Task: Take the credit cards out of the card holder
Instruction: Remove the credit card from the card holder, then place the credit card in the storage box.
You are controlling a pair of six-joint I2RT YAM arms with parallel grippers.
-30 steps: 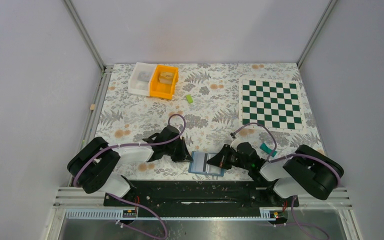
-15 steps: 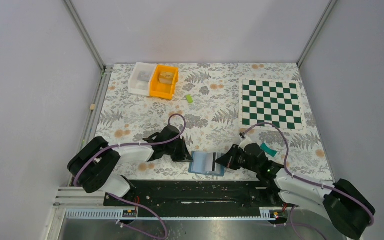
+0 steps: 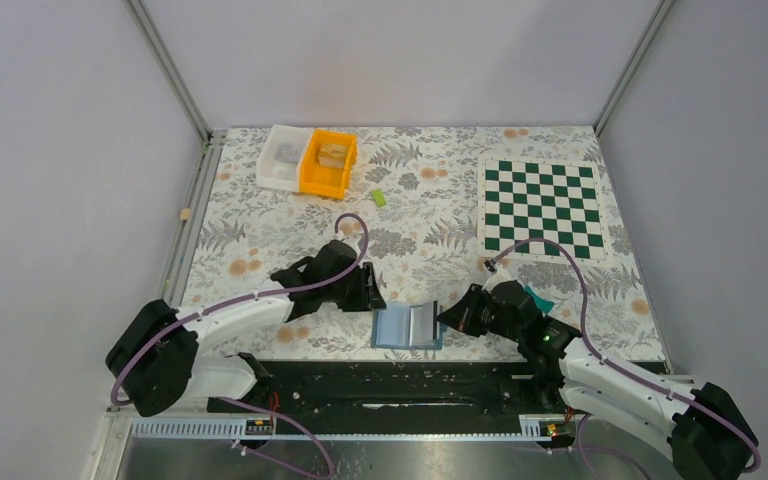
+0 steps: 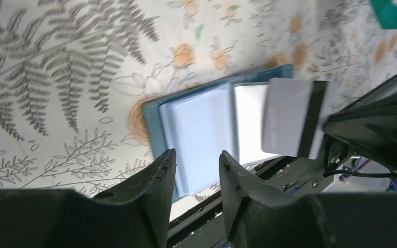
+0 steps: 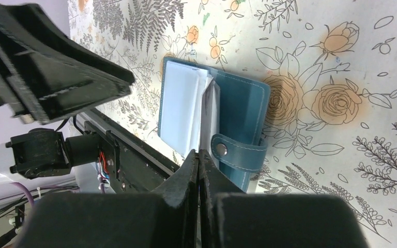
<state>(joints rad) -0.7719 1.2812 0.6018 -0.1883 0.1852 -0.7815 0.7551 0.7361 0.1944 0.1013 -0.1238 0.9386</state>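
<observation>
teal card (image 4: 390, 13): cut off at top edge, L wrist cam.
white card (image 4: 289, 124): far end swallowed by right gripper (image 5: 200, 153).
orange bin (image 3: 328, 163): contents too small to ID.

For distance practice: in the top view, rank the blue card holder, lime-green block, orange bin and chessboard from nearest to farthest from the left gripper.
From the left gripper:
1. blue card holder, just right of it, at the near edge.
2. lime-green block, farther back.
3. orange bin, back left.
4. chessboard, back right.
</observation>
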